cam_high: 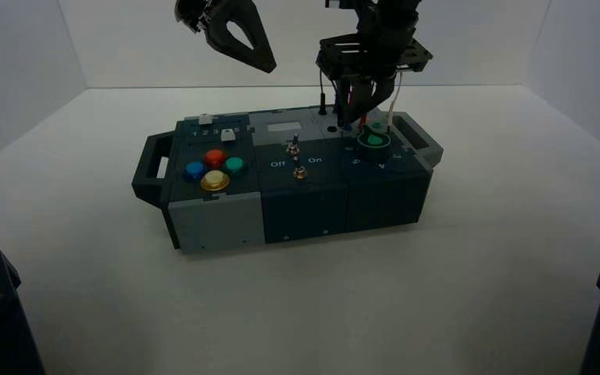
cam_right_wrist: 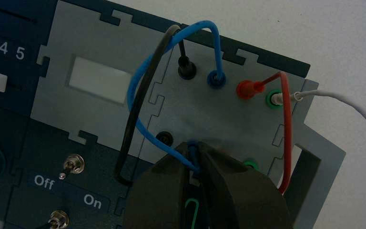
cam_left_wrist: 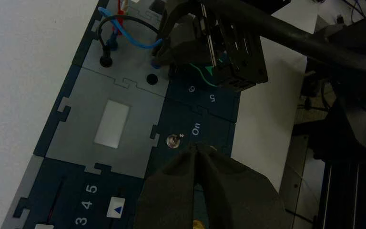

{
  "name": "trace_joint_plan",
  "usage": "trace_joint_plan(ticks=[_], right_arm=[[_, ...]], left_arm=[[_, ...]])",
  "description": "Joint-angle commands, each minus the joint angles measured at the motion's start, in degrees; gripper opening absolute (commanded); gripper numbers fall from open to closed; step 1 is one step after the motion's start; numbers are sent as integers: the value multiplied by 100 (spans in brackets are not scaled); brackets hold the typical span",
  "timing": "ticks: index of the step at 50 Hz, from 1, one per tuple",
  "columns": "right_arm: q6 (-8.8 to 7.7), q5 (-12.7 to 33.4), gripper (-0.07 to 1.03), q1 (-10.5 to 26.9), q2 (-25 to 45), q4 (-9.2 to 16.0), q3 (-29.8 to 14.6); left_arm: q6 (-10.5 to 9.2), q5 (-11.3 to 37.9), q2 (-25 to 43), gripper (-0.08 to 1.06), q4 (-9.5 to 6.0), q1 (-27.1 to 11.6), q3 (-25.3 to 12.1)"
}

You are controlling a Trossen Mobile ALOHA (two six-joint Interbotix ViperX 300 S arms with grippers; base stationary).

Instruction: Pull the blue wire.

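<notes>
While operating right gripper [cam_right_wrist: 194, 151] at grey panel [cam_right_wrist: 205, 112], pinches blue wire [cam_right_wrist: 132, 90].
Closes fingers to narrow gap on plug end; parks left gripper [cam_left_wrist: 195, 149] shut, above box [cam_high: 305, 211].

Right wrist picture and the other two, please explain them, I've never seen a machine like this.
This is a robot with two arms. The wide picture looks down from above and behind them; the other two come from cameras on its wrists. On the pale table lies a dark-and-grey box with coloured round buttons, metal toggle switches and bendy wires. The right end effector, over the box's right part, grips one plug end of the bright-blue looped wire; its other end sits in a socket. The left end effector is raised above the box, holding nothing.
</notes>
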Motion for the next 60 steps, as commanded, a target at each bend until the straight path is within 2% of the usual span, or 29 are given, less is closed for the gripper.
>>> trace_joint_plan(ticks=[1, 60], right_arm=[[9, 62, -2, -44, -299, -35, -149], [9, 466, -2, 26, -738, -26, -149]], left_arm=[[70, 53, -88, -3, -44, 26, -44], [70, 53, -88, -3, -44, 26, -44]])
